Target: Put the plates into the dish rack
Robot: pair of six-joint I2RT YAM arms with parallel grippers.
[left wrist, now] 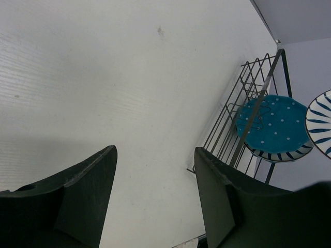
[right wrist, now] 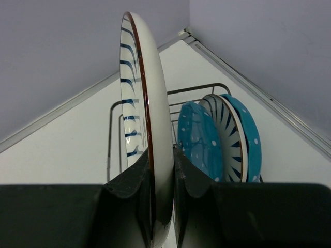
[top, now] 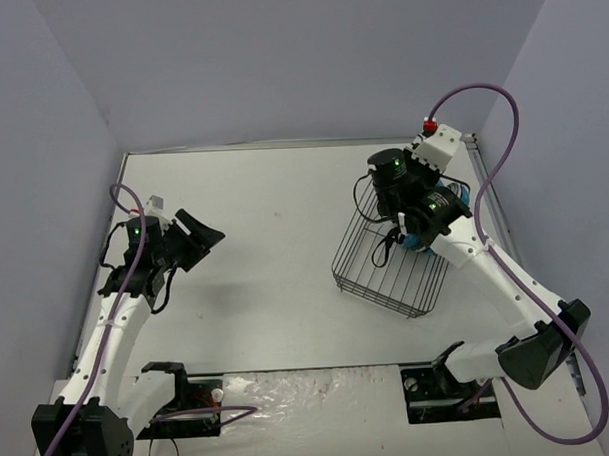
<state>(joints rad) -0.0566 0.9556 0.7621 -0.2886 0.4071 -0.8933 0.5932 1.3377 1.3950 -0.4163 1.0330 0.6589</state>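
Holding fourth, white dark-striped round plate (right wrist: 135,88) clamped in right pincer (right wrist: 161,173) over black wire rack (top: 381,280); three plates (right wrist: 227,139) racked; left pincer (left wrist: 155,178) open, empty.

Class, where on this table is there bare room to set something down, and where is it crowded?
Bare: the wide table stretch between the left claw and the dish rack, back to the far wall. Crowded: the rack, holding three plates, with the right claw gripping a striped plate.

White tabletop (top: 275,239), plain pale lavender walls (top: 279,59) on three sides, soft even light.
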